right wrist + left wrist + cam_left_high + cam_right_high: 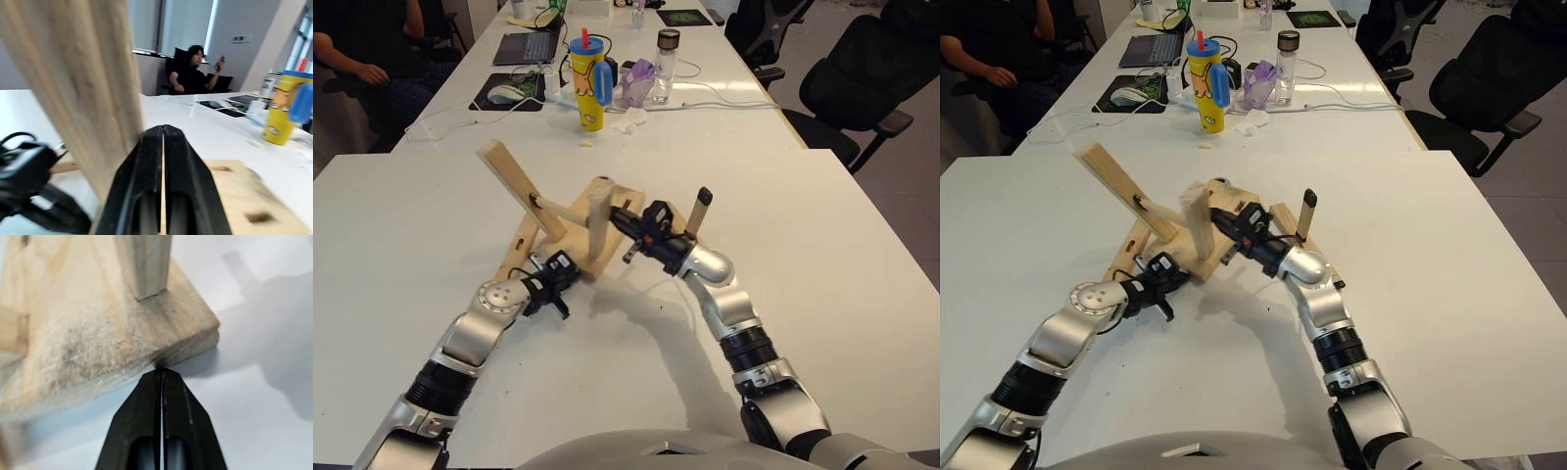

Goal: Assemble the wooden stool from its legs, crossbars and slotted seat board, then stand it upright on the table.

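The big white tabletop [822, 255] holds all the stool parts near its middle. The seat board [98, 328] lies there with its underside up, so the stool is being built upside down.

I think the step in hand is fitting legs into the board. The tilted leg [514, 181] leans toward 10 o'clock. The upright leg [598, 220] stands in the board at its 5 o'clock corner. A crossbar has a dark top and stands up from a lying leg at 3 o'clock. I cannot tell if it sits in a slot. A thin crossbar [566, 211] runs between the tilted leg and the upright one.

The left end effector [160, 374] is pinched tight on nothing, with its tips touching the board's edge at 7 o'clock. The right end effector [163, 134] is also pinched tight and holds nothing. It sits just beside the upright leg, coming in from 4 o'clock.

Next, I think the right one should push that leg straight down while the left one keeps the board from sliding. More crossbars and the flip are not yet done.

Count: 1 seat board, 4 legs, 2 crossbars, 2 end effectors.
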`<state>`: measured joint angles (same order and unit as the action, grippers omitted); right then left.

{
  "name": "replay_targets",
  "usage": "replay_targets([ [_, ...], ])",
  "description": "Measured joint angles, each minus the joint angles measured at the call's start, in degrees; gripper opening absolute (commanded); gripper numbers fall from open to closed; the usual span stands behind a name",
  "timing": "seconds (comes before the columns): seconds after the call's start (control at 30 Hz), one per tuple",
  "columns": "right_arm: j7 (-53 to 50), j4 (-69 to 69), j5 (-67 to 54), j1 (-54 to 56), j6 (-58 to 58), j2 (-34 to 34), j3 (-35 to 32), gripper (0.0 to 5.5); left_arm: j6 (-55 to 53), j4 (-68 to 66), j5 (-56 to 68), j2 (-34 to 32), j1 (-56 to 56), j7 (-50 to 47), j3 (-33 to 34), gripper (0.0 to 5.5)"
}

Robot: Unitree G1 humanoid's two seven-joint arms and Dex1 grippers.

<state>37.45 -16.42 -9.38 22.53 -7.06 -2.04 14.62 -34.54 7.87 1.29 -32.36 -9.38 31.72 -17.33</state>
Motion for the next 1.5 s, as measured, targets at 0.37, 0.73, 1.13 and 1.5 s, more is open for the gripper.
replay_targets([
  [0.37,-0.43,-3.32,2.54,2.24,-0.14,5.11,4.59,0.0,-0.13,-0.89,-1.94,-2.09,-0.26,1.75,2.35,0.01],
  [0.73,-3.38,1.57,7.56,0.32,9.91,2.98,6.79,0.0,3.87,-8.02,1.05,-6.78,-5.98,11.43,7.57,0.01],
  [1.13,-7.72,9.78,16.83,-5.05,25.87,-13.21,2.09,0.0,3.97,-3.43,8.26,-19.39,-4.82,27.0,14.77,0.01],
  [1.5,9.99,24.24,22.56,1.11,42.18,-26.07,16.2,0.0,-4.11,7.67,6.74,-12.01,4.45,19.08,4.95,0.01],
])
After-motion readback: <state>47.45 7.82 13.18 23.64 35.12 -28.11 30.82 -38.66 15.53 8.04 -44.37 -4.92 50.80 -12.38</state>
